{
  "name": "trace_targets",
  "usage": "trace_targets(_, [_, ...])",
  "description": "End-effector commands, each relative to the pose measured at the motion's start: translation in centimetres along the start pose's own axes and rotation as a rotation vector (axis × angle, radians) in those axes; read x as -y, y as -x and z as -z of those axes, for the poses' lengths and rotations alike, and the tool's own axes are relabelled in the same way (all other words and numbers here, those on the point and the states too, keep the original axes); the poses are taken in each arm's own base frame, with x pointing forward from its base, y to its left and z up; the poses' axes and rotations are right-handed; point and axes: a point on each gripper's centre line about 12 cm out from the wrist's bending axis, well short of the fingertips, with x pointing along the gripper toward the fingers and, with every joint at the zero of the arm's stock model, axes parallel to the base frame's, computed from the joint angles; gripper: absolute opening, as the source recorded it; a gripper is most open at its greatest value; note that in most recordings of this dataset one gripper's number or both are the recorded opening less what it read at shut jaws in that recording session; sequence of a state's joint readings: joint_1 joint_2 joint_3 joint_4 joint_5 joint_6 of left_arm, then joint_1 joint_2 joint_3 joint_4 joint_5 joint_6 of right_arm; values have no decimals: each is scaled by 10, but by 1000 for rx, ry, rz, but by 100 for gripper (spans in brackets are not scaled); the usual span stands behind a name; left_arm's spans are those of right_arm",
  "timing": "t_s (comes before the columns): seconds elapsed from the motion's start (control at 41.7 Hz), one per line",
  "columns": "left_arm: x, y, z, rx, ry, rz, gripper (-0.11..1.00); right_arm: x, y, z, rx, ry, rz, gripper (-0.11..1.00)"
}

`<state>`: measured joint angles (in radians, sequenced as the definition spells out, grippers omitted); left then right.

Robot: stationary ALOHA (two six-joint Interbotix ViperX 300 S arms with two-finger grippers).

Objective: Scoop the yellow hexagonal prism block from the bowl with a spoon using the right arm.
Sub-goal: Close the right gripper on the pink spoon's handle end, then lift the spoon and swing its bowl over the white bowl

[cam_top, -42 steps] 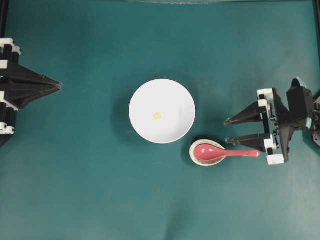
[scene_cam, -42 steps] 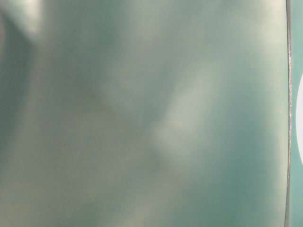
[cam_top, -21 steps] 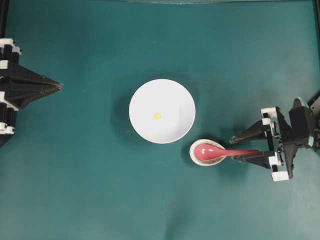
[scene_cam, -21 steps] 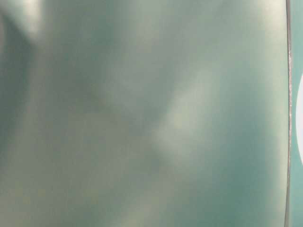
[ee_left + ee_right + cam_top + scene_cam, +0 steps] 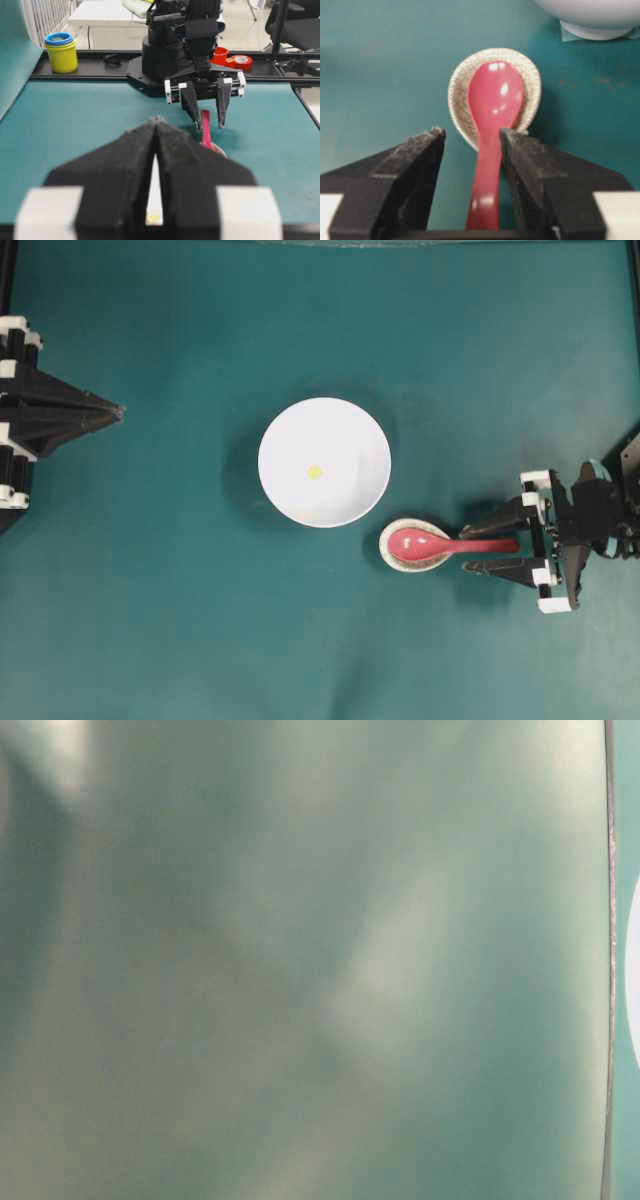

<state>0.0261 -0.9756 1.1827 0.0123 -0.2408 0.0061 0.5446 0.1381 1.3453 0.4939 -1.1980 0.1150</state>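
Looking down from the right wrist cam, the right gripper (image 5: 470, 137) is sitting wide open with the spoon (image 5: 492, 120) handle running right between its two fingers, not clamped, a gap showing on each side. Its pink-red scoop is lying in the small crackled beige dish (image 5: 495, 95), and just past that the white bowl (image 5: 595, 15) is peeking in at the top edge. From overhead, the bowl is sitting mid-table with the yellow hexagonal prism block (image 5: 315, 472) lying near its center, nothing touching it. The dish is just beside the bowl's lower right rim. Way over on the far side, the left gripper (image 5: 118, 412) is hanging with its jaws pressed together, holding nothing, well apart from everything on the green table (image 5: 200, 620).
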Motion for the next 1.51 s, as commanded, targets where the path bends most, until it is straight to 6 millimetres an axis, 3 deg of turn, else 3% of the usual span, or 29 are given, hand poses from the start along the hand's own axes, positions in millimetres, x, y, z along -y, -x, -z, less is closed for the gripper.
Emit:
trace_targets(0.0, [0, -2, -6, 12, -2, -1, 0, 0, -1, -1, 13, -1, 8, 54])
trace_targets(0.48, [0, -2, -5, 5, -3, -1, 0, 5, -1, 7, -17, 9, 37, 52])
trace_targets(0.672, [0, -2, -4, 2, -3, -1, 0, 4, -1, 7, -17, 9, 37, 43])
trace_targets(0.816, [0, -2, -5, 2, -2, -1, 0, 4, -2, 5, -9, 7, 35, 24])
trace_targets(0.888, [0, -2, -5, 2, -2, -1, 0, 3, -2, 3, 3, 5, 32, 22])
trace_targets(1.2, [0, -2, -5, 2, -2, -1, 0, -5, 7, -32, 99, -32, -11, 22])
trace_targets(1.488, [0, -2, -4, 0, 11, -1, 0, -7, 14, -71, 63, -45, -37, 22])
